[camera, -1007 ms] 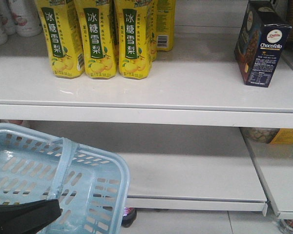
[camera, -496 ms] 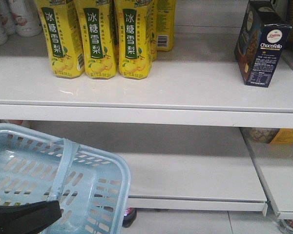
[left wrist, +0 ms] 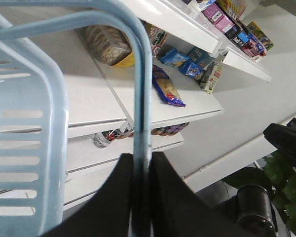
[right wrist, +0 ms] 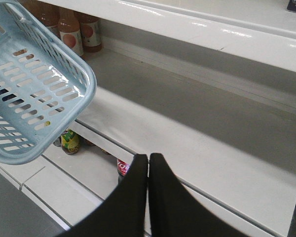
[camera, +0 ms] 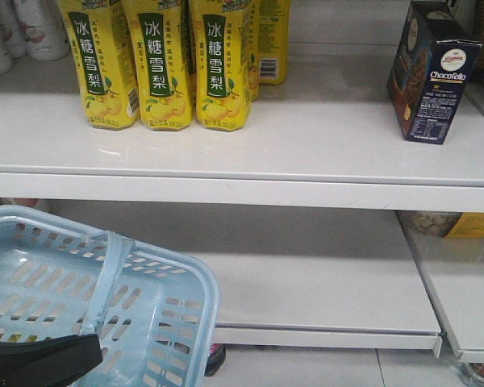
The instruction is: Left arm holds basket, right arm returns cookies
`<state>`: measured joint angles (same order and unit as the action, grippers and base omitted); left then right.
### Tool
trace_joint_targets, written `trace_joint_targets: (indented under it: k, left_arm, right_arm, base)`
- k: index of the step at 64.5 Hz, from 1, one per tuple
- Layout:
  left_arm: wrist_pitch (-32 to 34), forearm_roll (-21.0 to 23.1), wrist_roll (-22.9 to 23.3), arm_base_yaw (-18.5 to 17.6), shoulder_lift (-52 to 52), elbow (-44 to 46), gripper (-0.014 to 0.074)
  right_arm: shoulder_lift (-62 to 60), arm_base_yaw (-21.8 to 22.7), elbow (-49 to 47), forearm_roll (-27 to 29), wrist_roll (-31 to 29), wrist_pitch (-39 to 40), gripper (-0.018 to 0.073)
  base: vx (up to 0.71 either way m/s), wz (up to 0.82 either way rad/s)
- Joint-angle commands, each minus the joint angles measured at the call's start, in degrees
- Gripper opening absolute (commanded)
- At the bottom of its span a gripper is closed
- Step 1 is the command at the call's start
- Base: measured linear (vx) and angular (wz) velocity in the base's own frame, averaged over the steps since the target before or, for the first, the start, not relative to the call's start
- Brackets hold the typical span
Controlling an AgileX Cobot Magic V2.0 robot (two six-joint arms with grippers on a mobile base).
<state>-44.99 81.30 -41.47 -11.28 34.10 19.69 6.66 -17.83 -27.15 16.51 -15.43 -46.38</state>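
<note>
The pale blue basket point(camera: 89, 298) hangs at the lower left of the front view, and nothing shows inside it. My left gripper point(left wrist: 141, 160) is shut on its flat handle point(left wrist: 140, 89), which runs between the two black fingers. A black finger of the left arm point(camera: 40, 360) shows at the bottom left. The cookies point(camera: 430, 72), a navy Chocofello box, stand upright on the upper shelf at the right. My right gripper point(right wrist: 148, 158) is shut on nothing, low in front of the lower shelf, with the basket point(right wrist: 34, 94) to its left.
Yellow drink cartons point(camera: 161, 64) stand in a row on the upper shelf point(camera: 306, 145) at the left. White bottles point(camera: 24, 28) stand at the far left. The lower shelf point(camera: 306, 282) is bare in the middle. Bottles point(right wrist: 69, 140) lie under it near the floor.
The basket has hardly moved, and neither has the left arm's finger. The cookies have not moved.
</note>
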Motion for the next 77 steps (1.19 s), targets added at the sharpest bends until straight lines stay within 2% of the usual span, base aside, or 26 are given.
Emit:
trace_joint_targets:
  k: [1, 8, 12, 26, 32, 38, 50, 56, 61, 77]
  left_arm:
    - [-0.91, 3.91, 3.17, -0.21, -0.21, 2.02, -0.0007]
    - [-2.99, 3.91, 9.92, -0.21, -0.21, 2.02, -0.0007]
    - [-4.44, 3.91, 12.19, -0.21, -0.21, 2.02, -0.0007]
    - [-7.92, 3.85, 12.66, -0.21, -0.31, 2.02, -0.0007]
    - [-8.16, 2.32, 12.73, -0.21, -1.09, 2.02, -0.0007]
    - [-7.75, -2.28, 16.18, -0.21, -3.37, 2.02, -0.0007]
    - [-7.42, -17.35, 31.18, -0.21, -11.52, 2.02, -0.0007]
    - [-8.11, -22.21, 36.40, -0.21, -15.88, 2.02, -0.0007]
    - [-8.97, -25.65, 38.05, -0.21, -19.57, 2.02, -0.0007]
    - [-11.18, -33.79, 38.06, -0.21, -30.92, 2.02, -0.0007]
  right_arm:
    - [0.67, 0.21, -1.31, 0.88, 0.04, 3.70, -0.0003]
    - [0.67, 0.21, -1.31, 0.88, 0.04, 3.70, -0.0003]
    - [0.67, 0.21, -1.31, 0.88, 0.04, 3.70, -0.0003]
    - [0.67, 0.21, -1.31, 0.88, 0.04, 3.70, -0.0003]
    - [0.67, 0.21, -1.31, 0.88, 0.04, 3.66, -0.0003]
    - [0.67, 0.21, -1.31, 0.88, 0.04, 3.66, -0.0003]
    - [0.67, 0.21, -1.31, 0.88, 0.04, 3.66, -0.0003]
    - [0.67, 0.21, -1.31, 0.88, 0.04, 3.66, -0.0003]
    - [0.67, 0.21, -1.31, 0.88, 0.04, 3.66, -0.0003]
    - [0.67, 0.21, -1.31, 0.88, -0.01, 3.69, -0.0003]
  base:
    - [0.00, 0.00]
    - [0.00, 0.00]
    - [0.00, 0.00]
    - [0.00, 0.00]
    - [0.00, 0.00]
    - [0.00, 0.00]
    - [0.00, 0.00]
    - [0.00, 0.00]
    - [0.00, 0.00]
    - [0.00, 0.00]
